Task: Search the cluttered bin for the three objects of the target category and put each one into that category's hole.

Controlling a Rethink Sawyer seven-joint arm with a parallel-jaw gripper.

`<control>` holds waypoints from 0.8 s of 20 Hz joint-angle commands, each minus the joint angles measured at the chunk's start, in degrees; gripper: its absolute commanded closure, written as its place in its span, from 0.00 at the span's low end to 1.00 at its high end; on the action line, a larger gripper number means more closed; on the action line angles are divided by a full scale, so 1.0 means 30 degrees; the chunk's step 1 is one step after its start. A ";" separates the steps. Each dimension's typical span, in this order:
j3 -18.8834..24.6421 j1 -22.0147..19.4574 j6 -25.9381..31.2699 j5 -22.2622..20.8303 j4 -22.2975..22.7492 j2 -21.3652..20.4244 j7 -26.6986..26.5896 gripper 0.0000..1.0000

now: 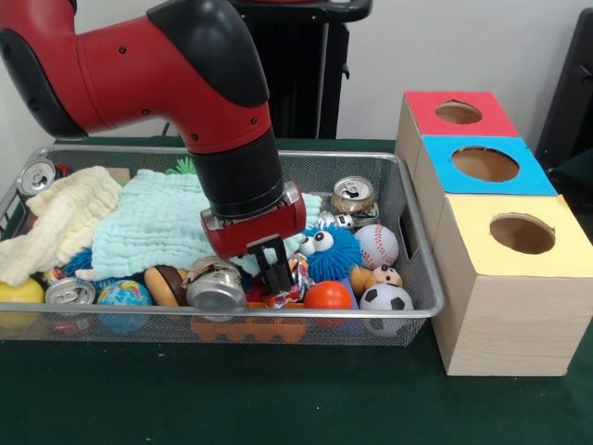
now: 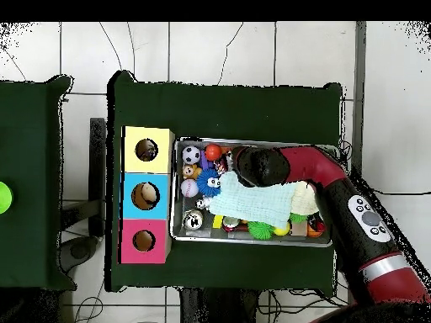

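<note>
In the bin (image 1: 422, 278), the gripper (image 1: 271, 274) has its fingers (image 1: 274, 267) nearly closed, pinching a multicoloured piece (image 1: 298, 271) beside the orange ball (image 1: 328, 296).

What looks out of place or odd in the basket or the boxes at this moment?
Nothing is spilled or broken. The odd part is inside the bin: a mint cloth and a cream cloth lie spread over much of the clutter, hiding whatever is beneath. The gripper is down among the toys.
</note>
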 commanded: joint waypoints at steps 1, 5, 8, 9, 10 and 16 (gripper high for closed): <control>-0.0158 0.0005 0.1842 0.0106 0.0292 -0.0765 -0.3602 1.00; -0.0326 0.0171 0.2330 0.0466 0.0908 -0.1539 -0.3035 1.00; -0.0475 0.0154 0.2606 0.0710 0.1374 -0.1989 -0.2803 1.00; -0.0468 0.0148 0.2629 0.0770 0.1438 -0.2047 -0.2813 1.00; -0.0521 0.0240 0.2806 0.0878 0.1426 -0.2165 -0.2711 1.00; -0.0769 0.0511 0.3392 0.1257 0.1842 -0.2863 -0.2223 1.00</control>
